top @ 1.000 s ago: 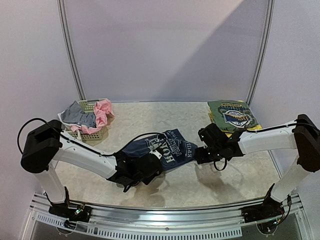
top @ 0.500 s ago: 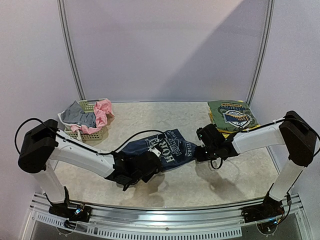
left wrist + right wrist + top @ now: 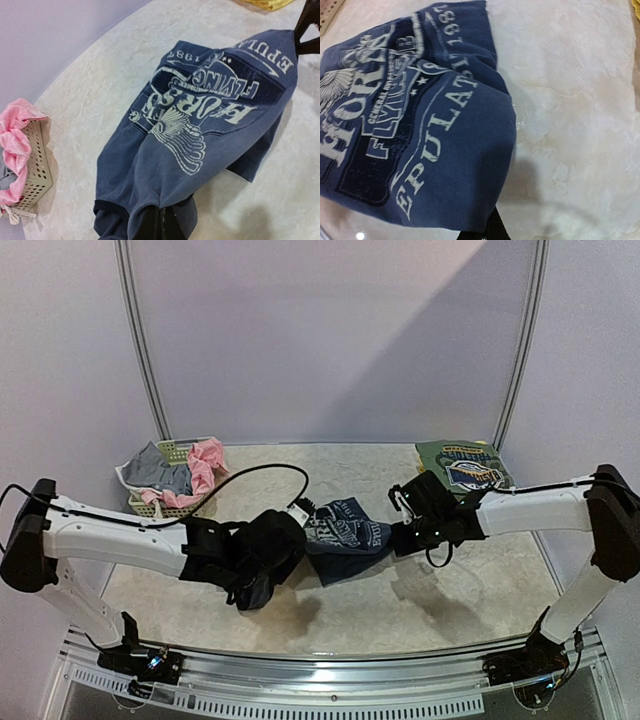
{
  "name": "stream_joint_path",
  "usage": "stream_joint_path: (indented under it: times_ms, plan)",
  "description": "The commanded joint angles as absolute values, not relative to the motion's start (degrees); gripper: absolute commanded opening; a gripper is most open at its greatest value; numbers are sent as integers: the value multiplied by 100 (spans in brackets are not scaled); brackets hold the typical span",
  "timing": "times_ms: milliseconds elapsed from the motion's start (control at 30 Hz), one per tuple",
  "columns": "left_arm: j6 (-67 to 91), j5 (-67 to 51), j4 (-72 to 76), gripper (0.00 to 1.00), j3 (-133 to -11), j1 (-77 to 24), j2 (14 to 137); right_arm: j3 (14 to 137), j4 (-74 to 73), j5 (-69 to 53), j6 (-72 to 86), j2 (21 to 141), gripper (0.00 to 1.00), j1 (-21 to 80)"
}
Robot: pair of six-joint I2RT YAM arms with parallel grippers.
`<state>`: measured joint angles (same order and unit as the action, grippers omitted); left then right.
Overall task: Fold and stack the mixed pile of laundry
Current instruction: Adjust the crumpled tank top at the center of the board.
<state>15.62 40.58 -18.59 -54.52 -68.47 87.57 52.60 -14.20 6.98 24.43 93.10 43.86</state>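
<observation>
navy tee lifted higher than before, print reads "flying", "epulat"

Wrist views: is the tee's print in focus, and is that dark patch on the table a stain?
Left wrist: navy tee print crisp, soft shadow on the table beside it. Right wrist: print slightly soft but legible; the grey patch looks like shadow, not a stain.

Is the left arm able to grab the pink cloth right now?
Probably not yet: the left gripper is shut on the navy tee. The pink cloth lies nearby with nothing between, so after letting go, likely yes.
</observation>
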Motion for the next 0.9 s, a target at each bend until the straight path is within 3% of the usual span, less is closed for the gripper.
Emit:
stream_joint_path:
  times_ms: [0, 233, 400, 633, 867]
  plan:
    - [1417, 4178, -2958, 0, -6053, -6921, 8024, 6006, -3058, -124, 1975, 8421, 0, 4596]
    - [1482, 4335, -4676, 0, -7004, -7214, 7311, 6533, -4559, -269, 1660, 7020, 0, 5101]
    - [1303, 4063, -4521, 1, -7109, -6906, 7259, 6536, -4591, 560, 1446, 6793, 0, 5075]
    - [1351, 2550, -3881, 2, -6848, -5221, 8291, 6952, -4283, 612, 1383, 8572, 0, 4279]
    - [1201, 1657, -3112, 1, -6763, -4321, 9427, 7491, -3874, 313, 1397, 10133, 0, 3899]
